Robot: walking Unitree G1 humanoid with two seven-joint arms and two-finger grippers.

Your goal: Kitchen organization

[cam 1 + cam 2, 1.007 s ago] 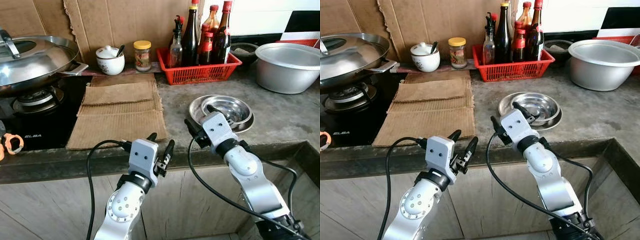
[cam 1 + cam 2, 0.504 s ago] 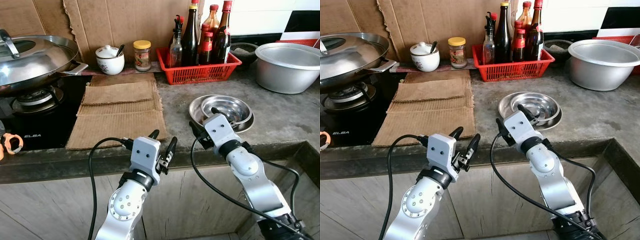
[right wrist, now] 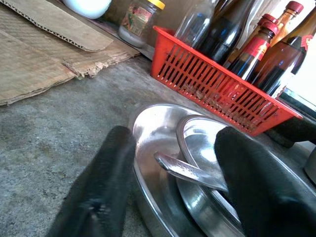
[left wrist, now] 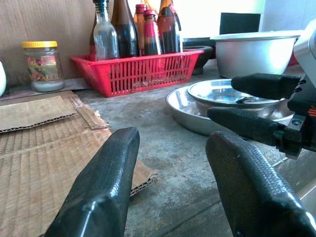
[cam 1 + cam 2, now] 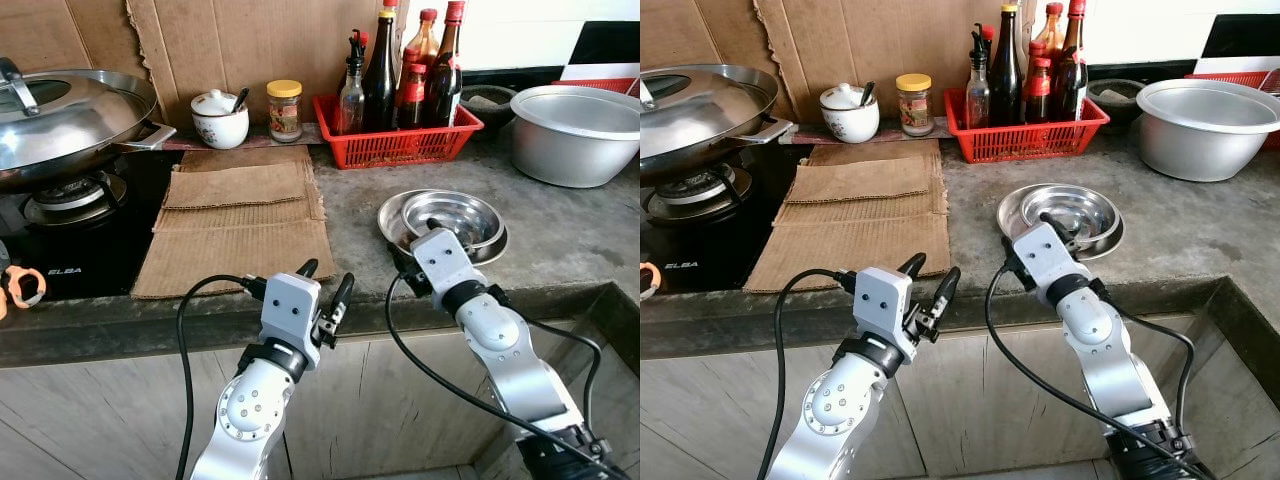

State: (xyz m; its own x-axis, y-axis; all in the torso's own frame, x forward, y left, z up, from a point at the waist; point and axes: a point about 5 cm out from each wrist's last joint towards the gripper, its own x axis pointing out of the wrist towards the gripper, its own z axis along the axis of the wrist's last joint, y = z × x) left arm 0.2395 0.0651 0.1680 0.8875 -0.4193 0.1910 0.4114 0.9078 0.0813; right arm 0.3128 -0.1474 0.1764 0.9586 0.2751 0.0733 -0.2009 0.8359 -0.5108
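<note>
- Now my right gripper [image 3: 168,190] sits with fingers apart at the near rim of the stacked steel dishes [image 5: 445,222], a spoon [image 3: 190,173] between them (untouched).
- Those dishes rest near the bench's [image 5: 560,235] front edge.
- My left gripper [image 5: 325,290] hovers, fingers spread, before that edge.

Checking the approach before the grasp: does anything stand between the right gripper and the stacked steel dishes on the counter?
Nothing visible does. The right gripper is open at the near rim of the steel dishes, one finger on either side of that rim. A spoon lies in the dishes, between the fingers. The left gripper hovers open off the counter edge.
</note>
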